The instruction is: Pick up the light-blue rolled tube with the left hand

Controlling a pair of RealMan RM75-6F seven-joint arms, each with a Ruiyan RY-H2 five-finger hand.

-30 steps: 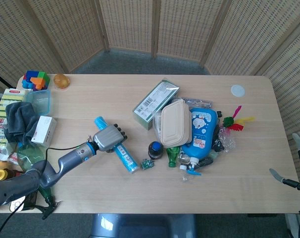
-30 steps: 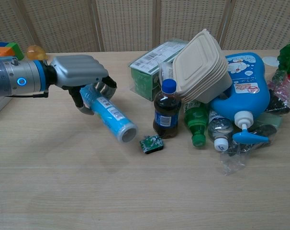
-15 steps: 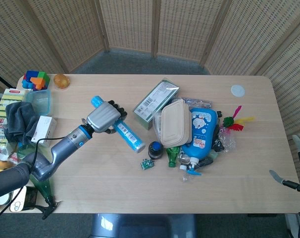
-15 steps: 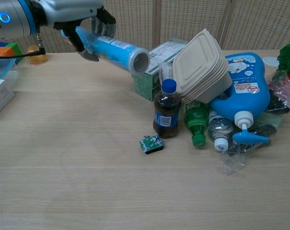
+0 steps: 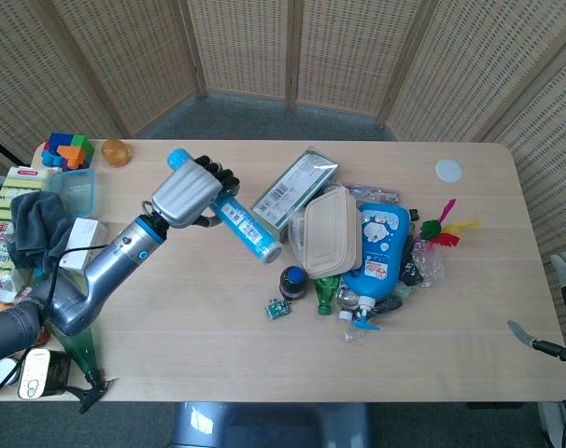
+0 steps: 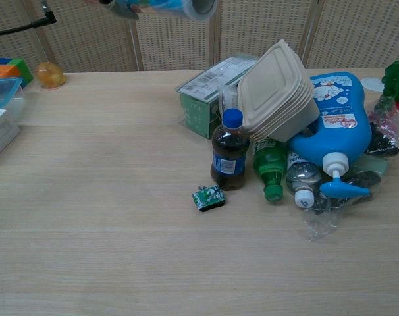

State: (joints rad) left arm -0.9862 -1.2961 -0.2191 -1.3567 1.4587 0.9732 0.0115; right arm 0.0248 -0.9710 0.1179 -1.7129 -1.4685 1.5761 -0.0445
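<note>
The left hand (image 5: 185,193) has its fingers wrapped round the light-blue rolled tube (image 5: 244,223) and holds it high above the table (image 5: 171,345) (only its open end shows at the chest view's top edge), so the pick-up looks essentially complete.

Cola bottle (image 6: 230,151) stands beside green box (image 6: 211,94).

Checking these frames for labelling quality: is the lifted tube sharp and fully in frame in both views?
Head view: the light-blue tube is sharp and whole, gripped by the left hand, under even, soft light. Chest view: the tube is cut off by the top edge, only its open end shows, slightly blurred.
</note>
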